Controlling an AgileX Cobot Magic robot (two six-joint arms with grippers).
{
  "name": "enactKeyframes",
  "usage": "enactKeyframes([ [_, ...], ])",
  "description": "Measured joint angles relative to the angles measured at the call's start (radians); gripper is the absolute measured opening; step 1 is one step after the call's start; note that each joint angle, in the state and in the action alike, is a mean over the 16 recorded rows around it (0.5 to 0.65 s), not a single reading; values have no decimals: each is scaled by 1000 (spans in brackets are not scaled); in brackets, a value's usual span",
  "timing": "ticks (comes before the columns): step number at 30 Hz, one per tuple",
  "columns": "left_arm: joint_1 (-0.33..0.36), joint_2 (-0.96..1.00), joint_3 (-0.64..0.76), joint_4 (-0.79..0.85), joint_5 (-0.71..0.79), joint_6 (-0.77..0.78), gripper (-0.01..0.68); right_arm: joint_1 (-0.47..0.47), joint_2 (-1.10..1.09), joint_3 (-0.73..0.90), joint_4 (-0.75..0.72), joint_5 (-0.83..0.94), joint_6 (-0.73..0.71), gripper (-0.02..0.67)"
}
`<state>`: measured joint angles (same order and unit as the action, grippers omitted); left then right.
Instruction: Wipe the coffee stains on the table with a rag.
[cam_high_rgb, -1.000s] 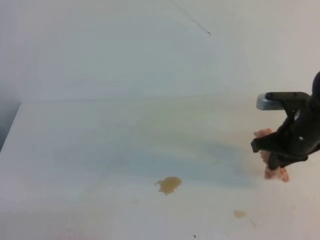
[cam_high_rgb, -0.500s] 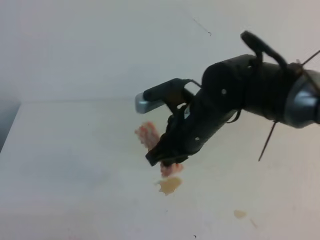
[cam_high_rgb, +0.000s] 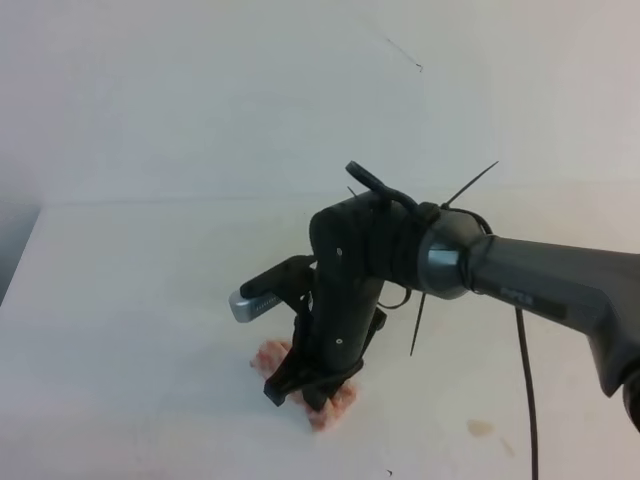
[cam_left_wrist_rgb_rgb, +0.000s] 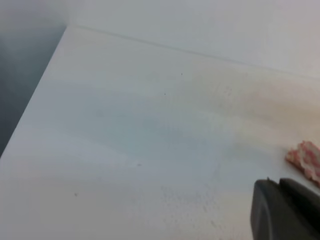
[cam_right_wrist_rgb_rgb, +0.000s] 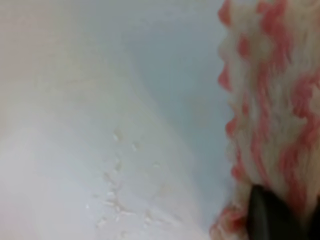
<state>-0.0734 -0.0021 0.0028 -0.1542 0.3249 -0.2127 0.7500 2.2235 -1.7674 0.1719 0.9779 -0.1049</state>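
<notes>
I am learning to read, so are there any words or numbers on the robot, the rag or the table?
Right arm: a small pale marking on the grey link, too blurred to read.
Rag: no text, only a pink-and-white pattern.
Table: no text.

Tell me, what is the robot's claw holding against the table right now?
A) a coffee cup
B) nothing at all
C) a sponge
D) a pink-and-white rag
D: the right gripper is clamped on the pink-and-white rag, pressing it onto the white table.
</notes>
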Motion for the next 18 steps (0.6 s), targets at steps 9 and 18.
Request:
enactKeyframes([
  [9, 0, 0, 0, 0, 0, 0, -3, -50, 60, -39, -59, 45, 92, 24],
  [18, 0, 2, -3, 0, 1, 0, -3, -166, 63, -40, -74, 100, 170, 21],
])
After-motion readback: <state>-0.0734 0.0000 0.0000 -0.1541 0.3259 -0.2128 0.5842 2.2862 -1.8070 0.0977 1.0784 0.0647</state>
